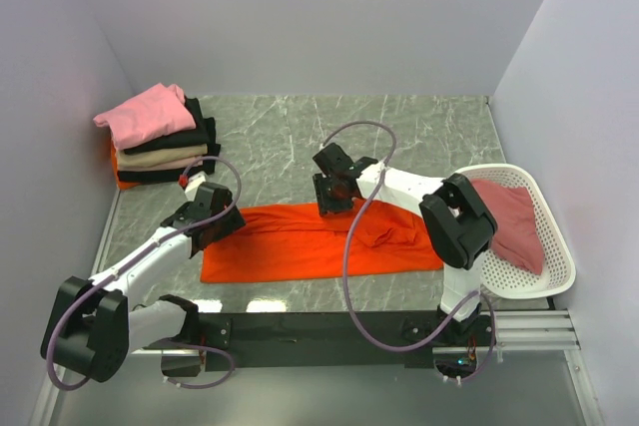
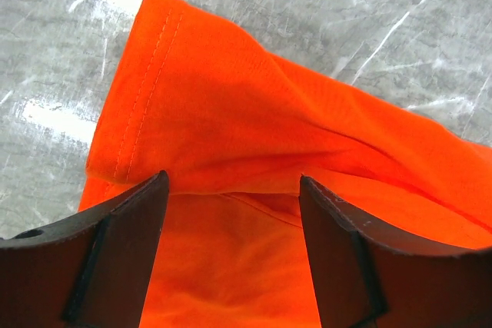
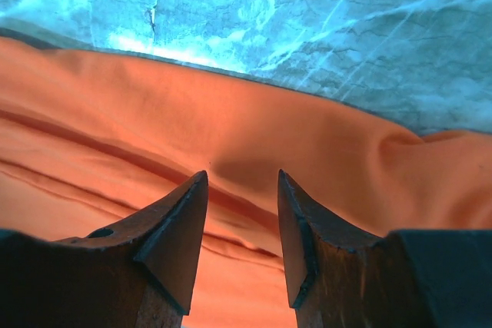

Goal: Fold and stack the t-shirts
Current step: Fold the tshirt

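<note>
While the limp, bright orange t-shirt is lying by the table front edge, left gripper & right gripper are hovering spread; pinching the far fold prob. best.

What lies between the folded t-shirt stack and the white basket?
Top view: bare marble tabletop beside the stack, then the right gripper and its arm above the orange t-shirt, reaching back to the basket.

White arm shells, black joints, lilac cables, left hand and right hand black, wedge-shaped fingers
</note>
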Robot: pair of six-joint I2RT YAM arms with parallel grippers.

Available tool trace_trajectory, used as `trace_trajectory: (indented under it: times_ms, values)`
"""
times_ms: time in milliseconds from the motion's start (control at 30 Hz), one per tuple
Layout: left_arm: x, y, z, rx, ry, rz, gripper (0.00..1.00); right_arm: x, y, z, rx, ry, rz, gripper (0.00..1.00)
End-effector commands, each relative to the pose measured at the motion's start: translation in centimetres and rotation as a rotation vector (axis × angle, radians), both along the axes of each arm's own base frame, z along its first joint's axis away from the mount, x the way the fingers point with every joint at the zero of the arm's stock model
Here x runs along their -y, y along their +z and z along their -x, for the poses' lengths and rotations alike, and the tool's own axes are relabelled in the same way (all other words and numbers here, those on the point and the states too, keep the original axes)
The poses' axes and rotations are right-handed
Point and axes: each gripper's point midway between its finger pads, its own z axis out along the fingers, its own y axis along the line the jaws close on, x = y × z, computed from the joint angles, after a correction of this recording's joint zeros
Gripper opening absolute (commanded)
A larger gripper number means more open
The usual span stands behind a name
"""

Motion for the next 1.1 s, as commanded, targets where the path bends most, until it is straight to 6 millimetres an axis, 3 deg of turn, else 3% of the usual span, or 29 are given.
trace_trajectory:
  times_ms: [0, 233, 400, 800, 900, 1067]
  values:
    - [0.6, 1.5, -0.6, 0.038, -0.004, 0.028, 0.74, -1.9, 0.5, -0.7, 0.037, 0.02, -0.03, 0.49]
    - [0.5, 1.8, -1.2, 0.045, -0.006, 0.013, 0.75, -2.5, -0.3, 1.1, 0.017, 0.045, -0.014, 0.48]
    - [0.5, 1.8, -1.5, 0.041, -0.009, 0.005, 0.75, -1.9, -0.8, 2.9, 0.018, 0.052, 0.019, 0.48]
    - [1.5, 1.1, -3.6, 0.047, -0.011, 0.018, 0.75, -0.7, 0.4, 5.3, 0.045, 0.067, 0.029, 0.47]
    - [2.0, 1.7, -4.5, 0.059, -0.017, 0.026, 0.74, -0.3, 0.5, 5.7, 0.046, 0.062, 0.035, 0.47]
    - [2.4, 2.8, -5.6, 0.097, -0.015, 0.039, 0.74, 0.6, 2.5, 5.7, 0.089, 0.03, 0.022, 0.47]
